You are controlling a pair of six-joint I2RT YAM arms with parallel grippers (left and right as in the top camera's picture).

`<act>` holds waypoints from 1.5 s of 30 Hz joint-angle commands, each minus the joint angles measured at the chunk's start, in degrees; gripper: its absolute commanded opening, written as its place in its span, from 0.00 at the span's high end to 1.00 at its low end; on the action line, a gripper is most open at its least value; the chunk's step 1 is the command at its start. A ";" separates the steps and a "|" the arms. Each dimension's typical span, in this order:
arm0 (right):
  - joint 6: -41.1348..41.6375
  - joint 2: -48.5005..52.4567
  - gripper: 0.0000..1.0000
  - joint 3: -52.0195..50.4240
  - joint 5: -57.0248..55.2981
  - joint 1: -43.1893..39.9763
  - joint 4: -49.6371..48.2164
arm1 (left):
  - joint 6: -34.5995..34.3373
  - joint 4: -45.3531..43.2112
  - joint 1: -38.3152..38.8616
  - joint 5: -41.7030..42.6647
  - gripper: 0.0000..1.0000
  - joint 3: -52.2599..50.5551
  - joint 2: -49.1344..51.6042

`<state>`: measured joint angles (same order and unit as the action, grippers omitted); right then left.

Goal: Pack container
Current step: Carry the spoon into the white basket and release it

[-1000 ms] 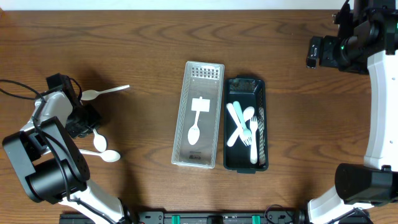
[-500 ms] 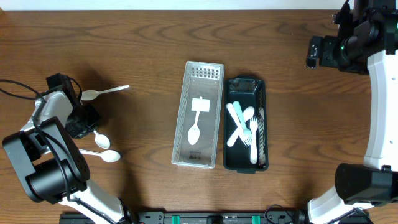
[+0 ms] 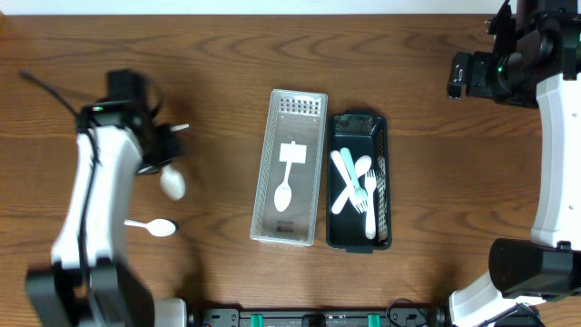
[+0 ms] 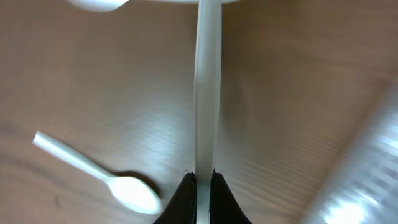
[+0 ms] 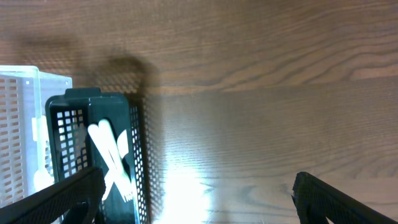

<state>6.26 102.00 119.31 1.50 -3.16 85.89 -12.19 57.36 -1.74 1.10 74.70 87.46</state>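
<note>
White spoon (image 4: 207,93), handle between the closed left jaws

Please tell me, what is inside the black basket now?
Inside the black basket lie plastic utensils, pale blue and white, some crossed; one is a white fork. What lies under this pile, if anything, is covered.

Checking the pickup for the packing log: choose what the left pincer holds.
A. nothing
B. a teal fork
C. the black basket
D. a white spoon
D: in the left wrist view the left pincer is closed on the slim handle of a white spoon.
</note>
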 commanded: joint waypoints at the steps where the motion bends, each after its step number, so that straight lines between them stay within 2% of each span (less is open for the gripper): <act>1: -0.79 0.31 0.01 0.46 -0.17 -0.20 -0.17 | -2.93 1.70 9.60 -0.02 0.94 1.42 -5.14; 8: -0.79 0.31 0.01 0.46 -0.17 -0.20 -0.15 | -9.84 1.46 29.07 -0.02 0.94 1.40 -5.25; 12: -0.79 0.31 0.01 0.46 -0.15 -0.20 -0.13 | -10.47 -0.70 36.11 -0.02 0.94 1.40 -1.20; 17: -0.79 0.31 0.01 0.46 -0.15 -0.20 0.68 | -10.45 -3.39 40.68 -0.02 0.94 1.40 6.03; 22: -1.09 0.31 0.01 0.46 -0.15 -0.20 1.60 | -10.08 -4.35 40.46 -0.09 0.94 1.40 12.52; 24: -1.27 0.31 0.01 0.46 -0.17 -0.20 2.01 | -8.09 -4.35 40.00 -0.33 0.91 1.40 13.44; 25: -1.27 0.31 0.01 0.46 -0.17 -0.20 2.21 | -7.17 -4.33 39.78 -0.52 0.87 1.40 13.49; 26: -1.29 0.31 0.01 0.46 -0.17 -0.20 2.29 | -6.16 -4.33 39.52 -0.79 0.65 1.40 13.44; 27: -1.51 0.31 0.01 0.46 -0.17 -0.20 2.38 | -5.27 -4.33 39.19 -1.11 0.55 1.42 13.11; 30: -1.66 0.31 0.01 0.46 -0.17 -0.20 2.38 | -2.93 -4.26 38.03 -1.97 0.43 1.57 12.02; 33: -1.66 0.31 0.01 0.46 -0.17 -0.20 2.36 | 1.31 -2.47 36.46 -2.36 0.43 3.74 10.14; 40: -1.66 0.31 0.01 0.46 -0.15 -0.20 2.38 | 1.20 3.21 31.01 -10.49 0.43 13.73 1.95; 43: -1.64 0.31 0.01 0.46 -0.17 -0.20 2.38 | -5.60 4.94 25.53 -13.94 0.43 15.45 -3.04; 45: -1.64 0.31 0.01 0.46 -0.17 -0.20 2.38 | -16.26 8.57 19.61 -16.24 0.43 15.43 -6.10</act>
<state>5.41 102.00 119.31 1.50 -3.16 88.23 -16.43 62.76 24.18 -8.95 89.49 85.41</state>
